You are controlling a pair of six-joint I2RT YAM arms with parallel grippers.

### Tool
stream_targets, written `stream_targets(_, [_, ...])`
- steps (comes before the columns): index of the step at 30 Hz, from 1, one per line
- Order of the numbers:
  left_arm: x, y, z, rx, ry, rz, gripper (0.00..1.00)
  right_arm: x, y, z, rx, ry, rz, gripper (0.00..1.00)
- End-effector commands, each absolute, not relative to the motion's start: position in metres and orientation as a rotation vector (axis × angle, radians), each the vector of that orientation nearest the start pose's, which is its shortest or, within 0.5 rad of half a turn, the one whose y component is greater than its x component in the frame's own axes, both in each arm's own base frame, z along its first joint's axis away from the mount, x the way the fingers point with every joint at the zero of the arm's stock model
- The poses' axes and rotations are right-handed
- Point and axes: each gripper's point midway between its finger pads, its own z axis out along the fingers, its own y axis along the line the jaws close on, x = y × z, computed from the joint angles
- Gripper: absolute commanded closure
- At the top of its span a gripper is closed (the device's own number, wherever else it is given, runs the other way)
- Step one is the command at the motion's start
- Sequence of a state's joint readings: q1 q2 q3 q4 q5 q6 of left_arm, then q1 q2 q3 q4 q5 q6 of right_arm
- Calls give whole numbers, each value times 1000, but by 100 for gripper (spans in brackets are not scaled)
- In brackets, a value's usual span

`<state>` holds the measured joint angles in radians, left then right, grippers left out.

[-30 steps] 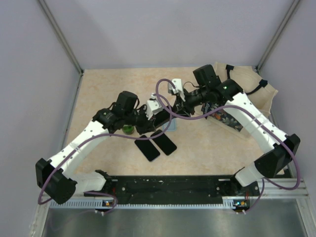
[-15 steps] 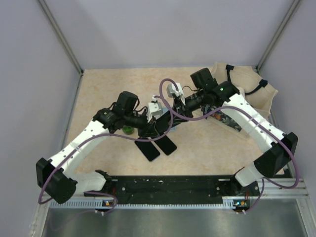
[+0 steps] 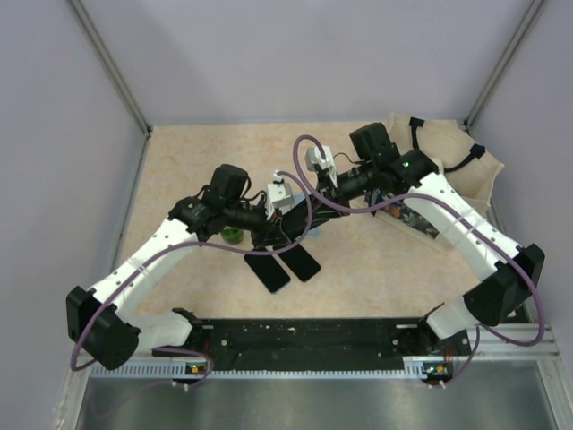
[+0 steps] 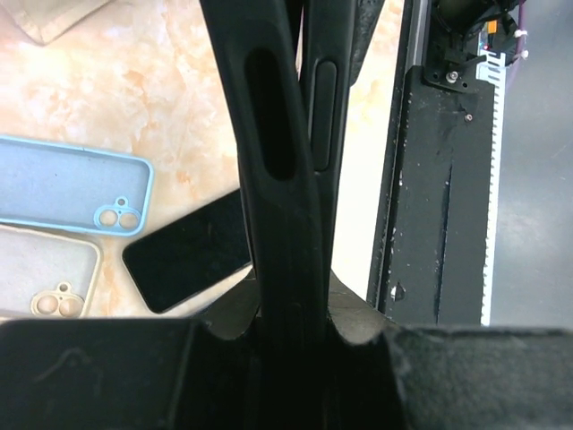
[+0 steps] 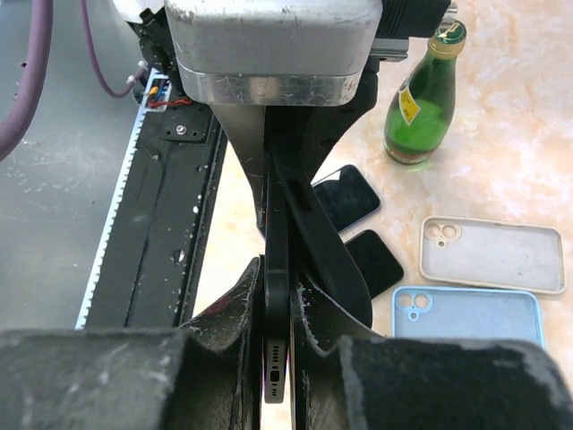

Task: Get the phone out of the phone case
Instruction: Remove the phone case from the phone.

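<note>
In the lower centre of the left wrist view, we are recording the left gripper (image 4: 288, 309) pinching the black flexible phone case (image 4: 269, 116). In the lower centre of the right wrist view, the right gripper (image 5: 276, 309) is clamping the thin black phone (image 5: 274, 358) above the beige marbled tabletop (image 5: 501, 134).

white arm links (image 3: 157, 246), black joints (image 3: 228, 179), purple cables (image 3: 309, 193) looping over each; left hand (image 3: 288, 228) black, grey-capped.

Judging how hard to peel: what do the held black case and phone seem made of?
The black case: matte, likely soft silicone or rubber; it bows away from the phone in a smooth curve. The phone: rigid, smooth dark frame, metal or hard plastic, cannot tell which; its edge runs straight.
</note>
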<state>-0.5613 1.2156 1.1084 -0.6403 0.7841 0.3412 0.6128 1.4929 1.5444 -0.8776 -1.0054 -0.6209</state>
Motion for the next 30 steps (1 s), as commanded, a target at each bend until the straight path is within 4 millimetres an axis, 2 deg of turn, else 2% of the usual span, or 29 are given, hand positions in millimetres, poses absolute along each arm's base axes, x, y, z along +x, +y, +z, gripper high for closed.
stream_targets(1, [225, -269, 297, 1237, 1505, -969, 80, 182, 290, 286, -1602, 1580, 1195, 100])
stream_targets(5, [221, -273, 302, 1231, 1491, -1021, 63, 185, 287, 283, -1586, 1604, 1158, 100])
stream_targets(9, [214, -275, 304, 1243, 1475, -1071, 42, 187, 285, 281, -1582, 1617, 1133, 100])
stream_targets(11, [213, -275, 305, 1243, 1472, -1076, 37, 188, 284, 281, -1583, 1620, 1119, 100])
stream_targets(14, [216, -275, 309, 1207, 1488, -1090, 35, 190, 284, 281, -1580, 1615, 1106, 100])
stream_targets(19, [233, -279, 323, 1057, 1535, -1132, 35, 187, 285, 286, -1584, 1580, 1118, 100])
stream_targets(22, [237, -287, 329, 985, 1569, -1231, 36, 186, 287, 291, -1586, 1554, 1139, 100])
stream_targets(27, [244, -297, 322, 934, 1602, -1320, 39, 186, 290, 299, -1588, 1523, 1149, 100])
stream_targets(30, [246, -301, 325, 929, 1576, -1355, 39, 187, 291, 301, -1586, 1519, 1150, 100])
